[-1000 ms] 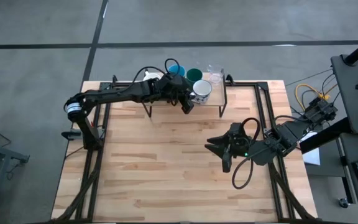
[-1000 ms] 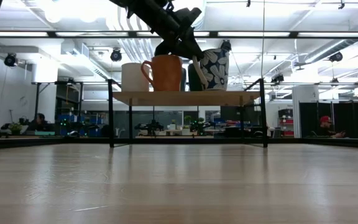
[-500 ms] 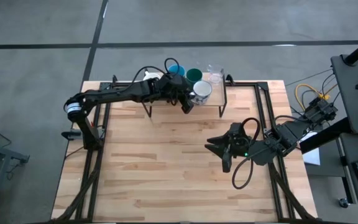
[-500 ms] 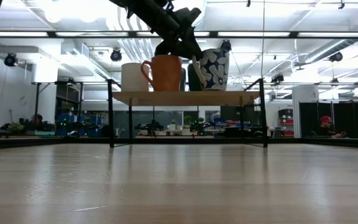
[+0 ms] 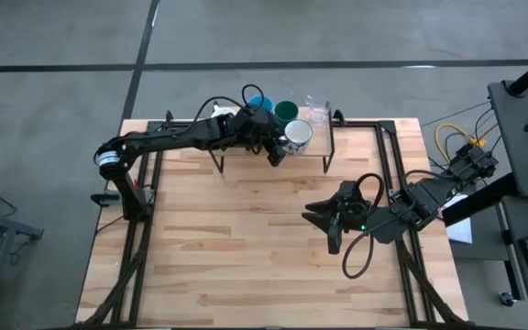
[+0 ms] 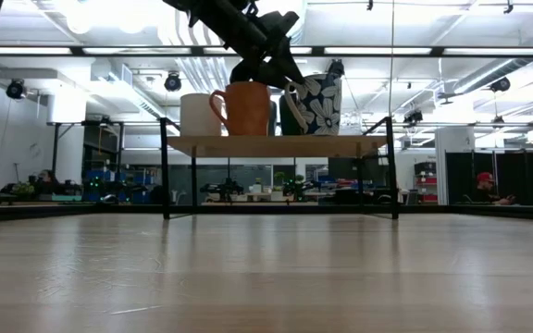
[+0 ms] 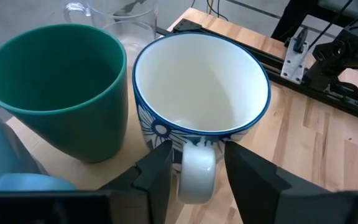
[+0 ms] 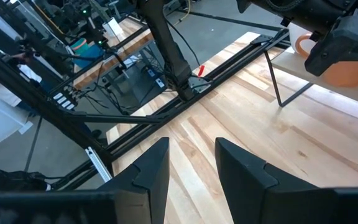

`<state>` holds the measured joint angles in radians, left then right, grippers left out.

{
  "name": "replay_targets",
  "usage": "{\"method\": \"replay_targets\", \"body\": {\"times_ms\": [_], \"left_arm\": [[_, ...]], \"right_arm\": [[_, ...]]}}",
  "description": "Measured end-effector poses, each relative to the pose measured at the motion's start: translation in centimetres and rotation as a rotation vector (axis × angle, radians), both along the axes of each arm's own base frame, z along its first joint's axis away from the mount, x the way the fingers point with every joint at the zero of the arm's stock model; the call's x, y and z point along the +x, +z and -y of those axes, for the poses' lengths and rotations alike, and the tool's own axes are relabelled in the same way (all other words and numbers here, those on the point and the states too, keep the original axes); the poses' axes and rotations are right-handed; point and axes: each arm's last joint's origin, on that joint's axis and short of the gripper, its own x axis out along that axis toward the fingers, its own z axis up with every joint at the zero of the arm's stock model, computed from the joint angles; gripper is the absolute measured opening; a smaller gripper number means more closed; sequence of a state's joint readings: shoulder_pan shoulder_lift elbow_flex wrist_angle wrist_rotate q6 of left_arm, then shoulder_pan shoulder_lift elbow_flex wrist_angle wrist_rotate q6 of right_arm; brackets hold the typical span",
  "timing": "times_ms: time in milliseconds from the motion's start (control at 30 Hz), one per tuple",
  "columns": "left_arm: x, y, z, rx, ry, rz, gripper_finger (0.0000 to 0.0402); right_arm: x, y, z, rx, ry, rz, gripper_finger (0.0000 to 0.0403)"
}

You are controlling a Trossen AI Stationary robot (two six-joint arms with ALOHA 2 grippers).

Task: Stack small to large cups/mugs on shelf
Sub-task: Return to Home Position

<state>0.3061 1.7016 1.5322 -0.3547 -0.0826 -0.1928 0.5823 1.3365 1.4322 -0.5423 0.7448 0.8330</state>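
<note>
Table [image 5: 246, 247] carried the shelf [image 6: 276, 145]. Left gripper [image 7: 197, 154] sat open astride the blue-flowered white mug [image 7: 201, 81] handle; right gripper [image 8: 191, 158] hung open above table.

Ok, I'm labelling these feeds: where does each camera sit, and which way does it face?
High: overhead, straight down on the table; both arms show.
Low: tabletop height, level toward the shelf; left arm above.
Left wrist: past left gripper onto patterned mug.
Right wrist: past right gripper, across table toward orange mug.
Shared: patterned mug, in the first three.
</note>
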Motion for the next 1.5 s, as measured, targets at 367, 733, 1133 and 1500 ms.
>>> {"method": "replay_targets", "body": {"times_ms": [367, 733, 1133, 1500], "left_arm": [[0.0, 0.2, 0.1, -0.018, -0.021, 0.012, 0.0134], [-1.7, 4.5, 0.6, 0.089, -0.096, 0.094, 0.0134], [-6.8, 10.0, 3.5, 0.143, -0.248, 0.229, 0.0129], [-18.4, 13.9, 8.0, 0.215, -0.419, 0.198, 0.0002]], "right_arm": [[0.0, 0.0, 0.0, -0.005, 0.002, -0.001, 0.0123], [-0.2, 0.2, 0.3, -0.053, -0.011, 0.001, 0.0123], [-1.5, 2.2, 3.2, -0.150, -0.056, 0.033, 0.0113], [-10.0, 6.5, 7.6, -0.347, -0.023, 0.045, 0.0009]]}}
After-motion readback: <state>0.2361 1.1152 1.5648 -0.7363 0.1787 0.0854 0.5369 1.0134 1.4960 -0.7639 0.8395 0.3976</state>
